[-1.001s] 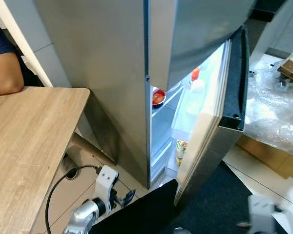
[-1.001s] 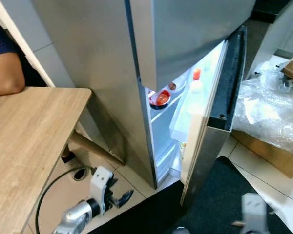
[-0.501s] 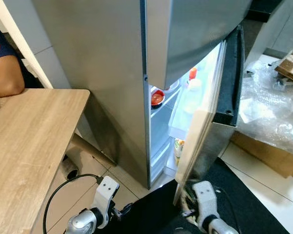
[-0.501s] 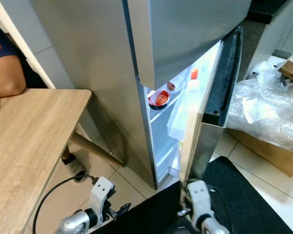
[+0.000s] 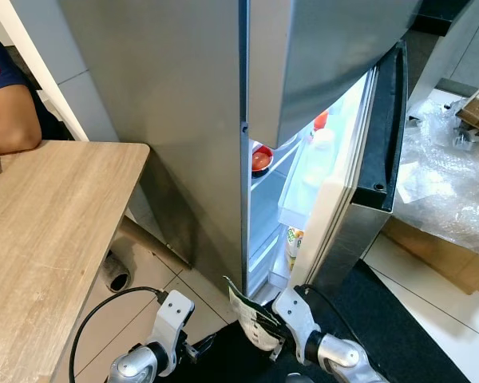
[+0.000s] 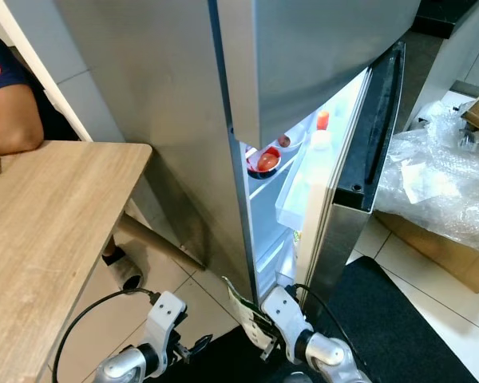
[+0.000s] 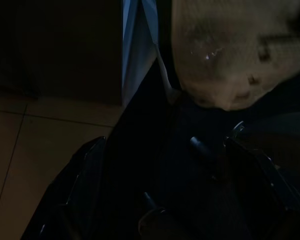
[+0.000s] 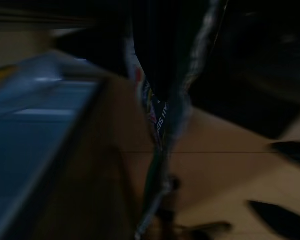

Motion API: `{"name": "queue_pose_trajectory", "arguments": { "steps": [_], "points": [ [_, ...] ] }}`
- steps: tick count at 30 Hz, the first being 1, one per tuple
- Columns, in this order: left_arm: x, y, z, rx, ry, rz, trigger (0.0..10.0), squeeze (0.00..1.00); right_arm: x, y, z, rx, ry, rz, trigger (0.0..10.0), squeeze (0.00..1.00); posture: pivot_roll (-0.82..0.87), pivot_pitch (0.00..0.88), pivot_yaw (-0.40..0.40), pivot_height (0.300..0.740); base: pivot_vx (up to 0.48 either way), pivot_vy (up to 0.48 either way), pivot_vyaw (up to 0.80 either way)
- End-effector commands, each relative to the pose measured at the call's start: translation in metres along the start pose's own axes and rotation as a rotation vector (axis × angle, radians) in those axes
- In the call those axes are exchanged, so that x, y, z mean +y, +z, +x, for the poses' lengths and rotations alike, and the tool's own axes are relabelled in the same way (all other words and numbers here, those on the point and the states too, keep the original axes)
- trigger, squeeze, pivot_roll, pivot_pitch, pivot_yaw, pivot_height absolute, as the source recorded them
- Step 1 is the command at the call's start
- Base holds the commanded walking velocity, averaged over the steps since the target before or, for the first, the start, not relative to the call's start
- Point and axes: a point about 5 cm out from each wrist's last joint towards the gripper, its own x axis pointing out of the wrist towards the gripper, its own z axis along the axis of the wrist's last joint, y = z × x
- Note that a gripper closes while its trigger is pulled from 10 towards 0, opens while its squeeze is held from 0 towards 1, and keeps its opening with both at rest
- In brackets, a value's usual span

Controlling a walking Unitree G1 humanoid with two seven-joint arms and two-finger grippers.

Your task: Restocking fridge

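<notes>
Gripping a flat, crinkly printed packet (image 5: pixel 251 317) by its edge, the right gripper (image 5: pixel 273 345) is hanging low before the open steel fridge (image 5: pixel 223 120), just under its lit white shelves. The left gripper (image 5: pixel 198 348) is hovering over the tiled floor (image 5: pixel 144 279); its fingers are spread. A red bowl (image 5: pixel 259 159) is sitting well above, on a shelf inside the fridge.
</notes>
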Motion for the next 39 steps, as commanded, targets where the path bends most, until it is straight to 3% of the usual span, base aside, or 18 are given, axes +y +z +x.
{"name": "queue_pose_trajectory", "arguments": {
  "steps": [1,6,11,19,22,23,25,26,27,28,29,30,31,32,33,34,37,39],
  "points": [
    [-0.004,-0.010,-0.004,0.032,-0.005,-0.005,10.0,0.00,-0.011,0.003,0.002,0.013,-0.114,-0.041,10.0,0.00,-0.17,0.131,0.063,0.740,0.000,0.000,0.00],
    [-0.003,-0.009,-0.004,0.033,-0.002,-0.002,10.0,0.00,-0.036,0.004,-0.001,0.044,-0.319,-0.063,10.0,0.00,-0.17,0.129,0.063,0.740,0.000,0.000,0.00],
    [-0.001,-0.010,-0.004,0.037,-0.001,0.003,10.0,0.00,-0.071,-0.004,-0.020,0.123,-0.561,-0.103,10.0,0.00,-0.17,0.124,0.066,0.740,0.000,0.000,0.00],
    [-0.002,-0.011,-0.005,0.045,-0.006,0.005,10.0,0.00,-0.096,-0.029,-0.051,0.273,-0.793,-0.081,10.0,0.00,-0.17,0.124,0.070,0.740,0.000,0.000,0.00],
    [-0.002,-0.014,-0.007,0.060,-0.007,0.014,10.0,0.00,-0.115,-0.055,-0.092,0.418,-1.023,0.004,10.0,0.00,-0.16,0.126,0.068,0.740,0.000,0.000,0.00],
    [-0.002,-0.014,-0.007,0.060,-0.007,0.014,10.0,0.00,-0.115,-0.055,-0.092,0.418,-1.023,0.004,10.0,0.00,-0.16,0.126,0.068,0.740,0.000,0.000,0.00],
    [-0.001,-0.021,-0.012,0.080,0.003,0.007,10.0,0.00,-0.123,-0.086,-0.146,0.580,-1.209,0.070,10.0,0.00,-0.17,0.129,0.069,0.740,0.000,0.000,0.00],
    [-0.001,-0.021,-0.012,0.080,0.003,0.007,10.0,0.00,-0.123,-0.086,-0.146,0.580,-1.209,0.070,10.0,0.00,-0.17,0.129,0.069,0.740,0.000,0.000,0.00],
    [0.000,-0.024,-0.014,0.088,0.006,0.004,10.0,0.00,-0.123,-0.095,-0.164,0.627,-1.256,0.090,10.0,0.00,-0.17,0.131,0.073,0.740,0.000,0.000,0.00],
    [0.000,-0.024,-0.014,0.088,0.006,0.004,10.0,0.00,-0.123,-0.095,-0.164,0.627,-1.256,0.090,10.0,0.00,-0.17,0.131,0.073,0.740,0.000,0.000,0.00],
    [-0.001,-0.028,-0.017,0.103,0.009,0.000,10.0,0.00,-0.116,-0.106,-0.177,0.654,-1.271,0.150,10.0,0.00,-0.17,0.131,0.077,0.740,0.000,0.000,0.00],
    [-0.001,-0.028,-0.017,0.103,0.009,0.000,10.0,0.00,-0.116,-0.106,-0.177,0.654,-1.271,0.150,10.0,0.00,-0.17,0.131,0.077,0.740,0.000,0.000,0.00],
    [-0.002,-0.032,-0.019,0.120,0.011,-0.003,10.0,0.00,-0.102,-0.115,-0.177,0.629,-1.224,0.275,10.0,0.00,-0.18,0.133,0.082,0.740,0.000,0.000,0.00],
    [-0.002,-0.032,-0.019,0.120,0.011,-0.003,10.0,0.00,-0.102,-0.115,-0.177,0.629,-1.224,0.275,10.0,0.00,-0.18,0.133,0.082,0.740,0.000,0.000,0.00],
    [-0.003,-0.041,-0.023,0.162,0.019,-0.010,10.0,0.00,-0.068,-0.125,-0.163,0.571,-1.058,0.432,10.0,0.00,-0.18,0.133,0.089,0.740,0.000,0.000,0.00],
    [-0.003,-0.041,-0.023,0.162,0.019,-0.010,10.0,0.00,-0.068,-0.125,-0.163,0.571,-1.058,0.432,10.0,0.00,-0.18,0.133,0.089,0.740,0.000,0.000,0.00],
    [-0.001,-0.052,-0.030,0.215,0.082,-0.042,10.0,0.00,-0.022,-0.127,-0.133,0.548,-0.846,0.484,10.0,0.00,-0.18,0.134,0.097,0.740,0.000,0.000,0.00],
    [0.001,-0.054,-0.032,0.223,0.116,-0.060,10.0,0.00,-0.011,-0.126,-0.126,0.546,-0.810,0.499,10.0,0.00,-0.18,0.135,0.098,0.740,0.000,0.000,0.00]
  ]
}}
